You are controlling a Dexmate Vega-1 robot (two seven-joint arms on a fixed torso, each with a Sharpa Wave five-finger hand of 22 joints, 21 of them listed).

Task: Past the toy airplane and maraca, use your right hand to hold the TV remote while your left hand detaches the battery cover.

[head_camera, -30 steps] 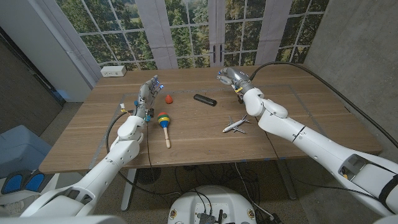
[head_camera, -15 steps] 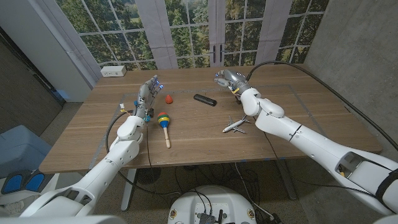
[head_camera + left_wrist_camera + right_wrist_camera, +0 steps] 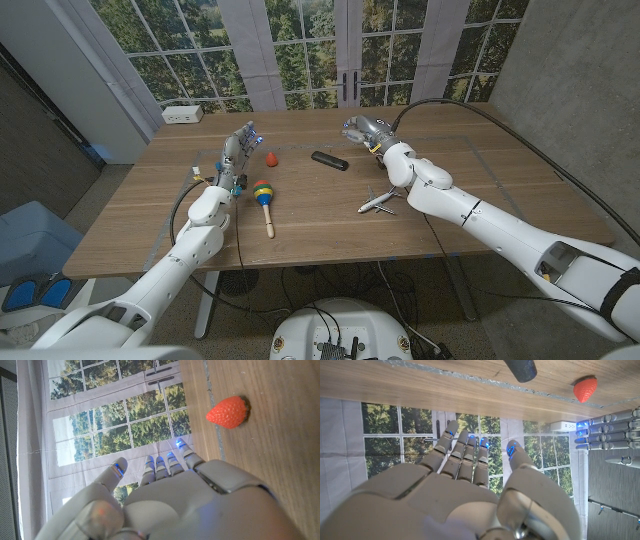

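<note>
The black TV remote point(image 3: 329, 160) lies on the far middle of the table, one end visible in the right wrist view as the remote point(image 3: 521, 368). My right hand point(image 3: 362, 129) hovers just right of and beyond it, fingers apart, holding nothing; its own camera shows the right hand point(image 3: 465, 490). My left hand point(image 3: 237, 152) stands at the left with fingers extended, holding nothing, also seen as the left hand point(image 3: 165, 495). The toy airplane point(image 3: 379, 201) lies nearer, right of centre. The striped maraca point(image 3: 264, 195) lies nearer, left of centre.
A red toy strawberry point(image 3: 270, 158) sits between my left hand and the remote, seen as the strawberry point(image 3: 228, 412) and strawberry point(image 3: 584, 388). A white power strip point(image 3: 182, 114) lies at the table's far left corner. Windows stand behind the table point(image 3: 320, 235).
My right hand has shifted slightly left, closer to the remote. The left hand and the objects have not moved.
</note>
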